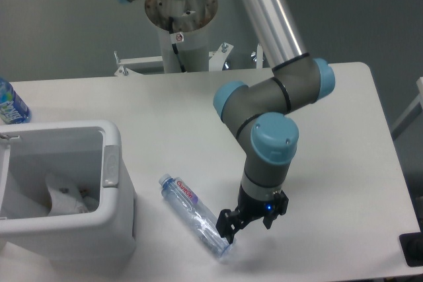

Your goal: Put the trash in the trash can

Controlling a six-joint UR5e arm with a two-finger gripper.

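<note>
- The claw (250,221) sits low over the table (330,130), fingers spread apart and holding nothing, right by the bottom end of the bottle (196,215).
- That clear bottle with the red-pink label lies flat on the table, cap pointing toward the trash can (109,219).
- The napkin (63,197) is already inside the white trash can.
- A blue-labelled bottle (11,102) stands at the far left edge.
</note>
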